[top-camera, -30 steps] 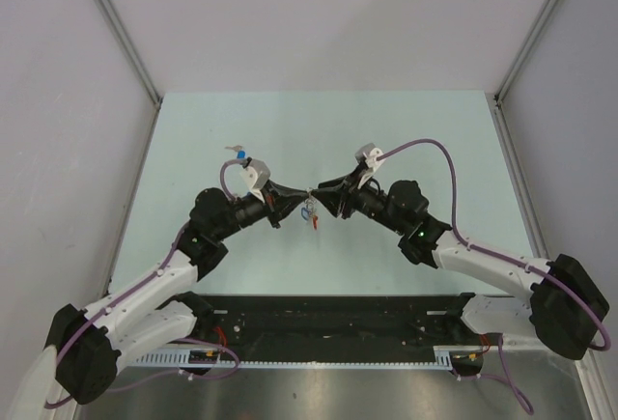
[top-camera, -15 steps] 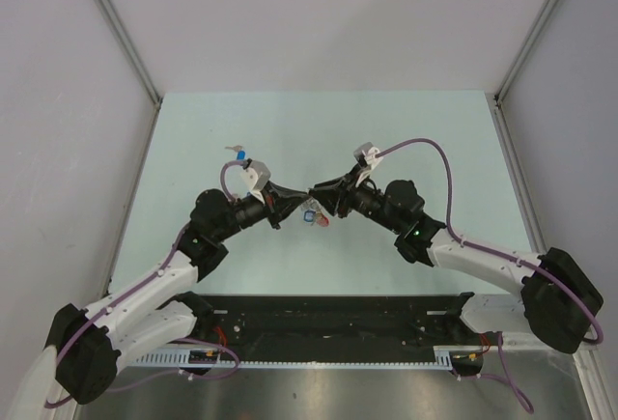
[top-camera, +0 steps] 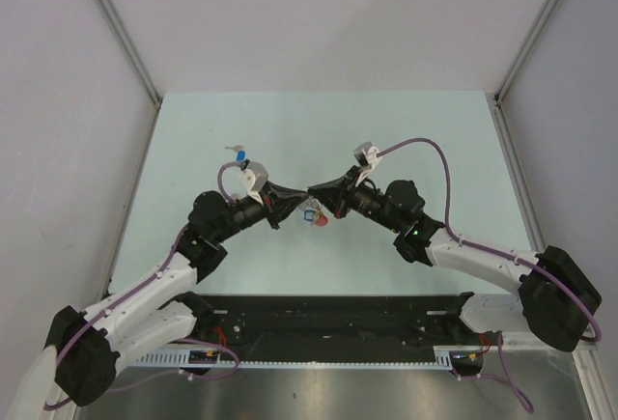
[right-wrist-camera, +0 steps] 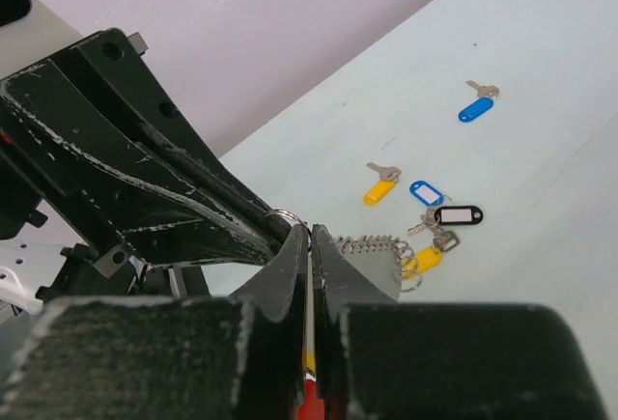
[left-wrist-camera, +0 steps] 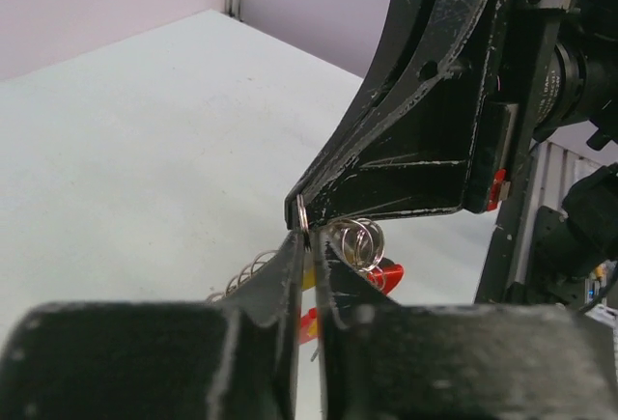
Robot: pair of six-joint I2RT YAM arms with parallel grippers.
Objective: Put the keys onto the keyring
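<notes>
My left gripper [top-camera: 305, 194] and right gripper [top-camera: 313, 193] meet tip to tip above the table's middle. The right is shut, the left just opening. In the left wrist view my left gripper [left-wrist-camera: 307, 242] is just opening around the keyring's metal links [left-wrist-camera: 357, 241] at a small silver ring [left-wrist-camera: 301, 215]; the red arc [left-wrist-camera: 388, 273] hangs behind. In the right wrist view my right gripper [right-wrist-camera: 309, 233] is shut at the same ring [right-wrist-camera: 283, 215]. The links [right-wrist-camera: 372, 243] carry keys with blue [right-wrist-camera: 425, 192] and red [right-wrist-camera: 423, 259] tags. The keyring [top-camera: 320, 217] hangs under the tips.
A loose blue-tagged key [top-camera: 237, 155] lies on the table behind my left arm, and also shows in the right wrist view [right-wrist-camera: 475, 107]. A yellow-tagged key [right-wrist-camera: 379, 188] lies nearer. The pale table [top-camera: 386, 130] has grey walls on three sides.
Both grippers stayed joined and hardly moved. The right arm has stretched further in. The hanging keyring swung from straight below the tips to under the right gripper.
</notes>
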